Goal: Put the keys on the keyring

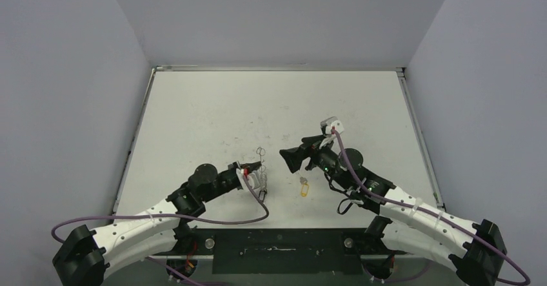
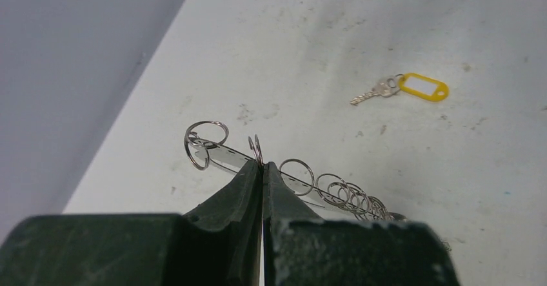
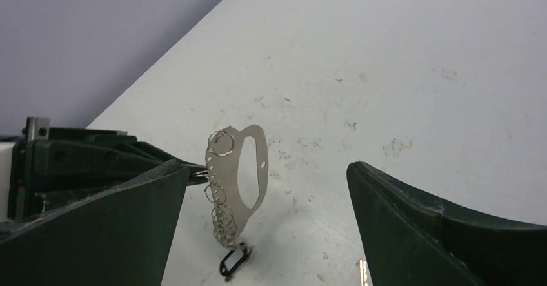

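My left gripper is shut on the keyring, pinching the edge of the flat silver plate and holding it upright above the table. A row of small rings hangs along that plate. In the right wrist view the keyring hangs with a black tag at its lower end, clear of the table. A silver key with a yellow tag lies loose on the table. My right gripper is open, empty, and faces the keyring from the right.
The white table is scuffed and walled in by grey panels on three sides. The left arm's purple cable loops over the near edge. A silver key tip shows just inside my right finger.
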`<action>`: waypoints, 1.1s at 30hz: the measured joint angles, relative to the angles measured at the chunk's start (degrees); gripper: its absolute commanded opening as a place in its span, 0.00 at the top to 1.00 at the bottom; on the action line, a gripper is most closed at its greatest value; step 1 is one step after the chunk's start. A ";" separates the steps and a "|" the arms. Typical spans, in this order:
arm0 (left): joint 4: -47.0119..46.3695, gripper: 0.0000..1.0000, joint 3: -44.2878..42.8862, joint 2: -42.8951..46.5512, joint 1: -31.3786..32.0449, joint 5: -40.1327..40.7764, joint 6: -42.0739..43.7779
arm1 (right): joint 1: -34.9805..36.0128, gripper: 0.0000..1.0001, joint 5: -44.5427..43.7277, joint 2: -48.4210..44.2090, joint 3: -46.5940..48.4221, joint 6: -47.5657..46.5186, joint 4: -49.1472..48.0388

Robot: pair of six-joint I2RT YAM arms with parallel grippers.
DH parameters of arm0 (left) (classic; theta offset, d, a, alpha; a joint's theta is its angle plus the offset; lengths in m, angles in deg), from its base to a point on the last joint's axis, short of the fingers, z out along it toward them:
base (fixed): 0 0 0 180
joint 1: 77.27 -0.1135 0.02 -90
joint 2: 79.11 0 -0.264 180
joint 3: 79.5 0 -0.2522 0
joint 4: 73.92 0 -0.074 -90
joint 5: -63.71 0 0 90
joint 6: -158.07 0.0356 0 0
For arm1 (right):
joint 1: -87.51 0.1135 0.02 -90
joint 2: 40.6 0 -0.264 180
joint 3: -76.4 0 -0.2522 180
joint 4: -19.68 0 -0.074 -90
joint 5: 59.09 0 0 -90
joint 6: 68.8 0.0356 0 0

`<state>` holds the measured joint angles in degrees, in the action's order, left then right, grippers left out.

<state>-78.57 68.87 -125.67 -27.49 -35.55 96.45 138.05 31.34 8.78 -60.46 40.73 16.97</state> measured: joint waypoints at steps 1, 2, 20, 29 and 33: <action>-2.16 1.00 0.81 0.33 0.00 0.55 1.62 | -0.02 0.00 -1.92 0.46 1.40 2.47 2.29; -4.24 1.00 1.68 0.72 0.00 1.16 3.30 | -0.15 0.00 -3.13 1.20 2.91 4.37 4.35; -21.62 1.00 7.87 0.81 2.89 6.43 35.21 | -0.26 0.42 6.43 18.82 12.96 31.63 7.43; -21.66 1.00 7.87 0.83 4.63 10.01 40.17 | 0.07 0.54 9.25 21.05 12.98 36.39 2.32; -21.42 1.00 7.87 1.01 4.90 10.58 40.87 | 0.55 0.67 9.68 23.43 12.98 37.46 2.08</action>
<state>-99.99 76.74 -124.67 -22.59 -24.97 137.32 138.60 41.02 32.22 -47.47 78.19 19.05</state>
